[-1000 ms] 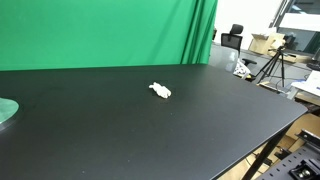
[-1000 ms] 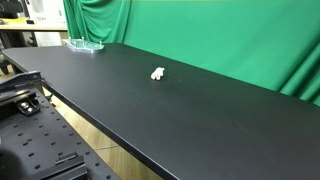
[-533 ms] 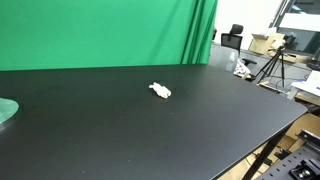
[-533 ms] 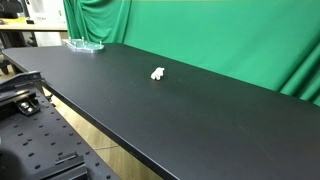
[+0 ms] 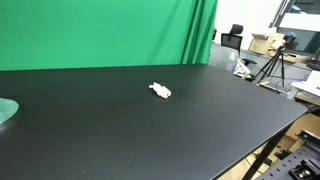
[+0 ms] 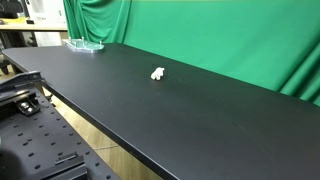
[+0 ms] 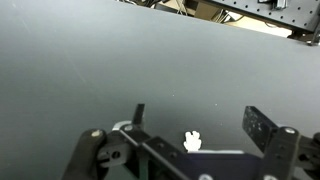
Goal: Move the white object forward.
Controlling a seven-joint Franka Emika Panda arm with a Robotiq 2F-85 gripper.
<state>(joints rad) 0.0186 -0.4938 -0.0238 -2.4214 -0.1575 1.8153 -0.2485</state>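
A small white object [image 5: 160, 90] lies alone near the middle of the black table [image 5: 200, 120]; it also shows in the other exterior view [image 6: 157, 73]. The arm does not show in either exterior view. In the wrist view my gripper [image 7: 200, 122] is open and empty, its two fingers spread wide, high above the table. The white object [image 7: 192, 141] shows small between the fingers, far below them, partly cut off by the gripper's body.
A green curtain [image 5: 110, 30] hangs behind the table. A greenish round object [image 5: 6, 110] lies at one table edge and shows as a clear dish [image 6: 84, 44] at the far end. A tripod [image 5: 272, 62] and boxes stand beyond the table.
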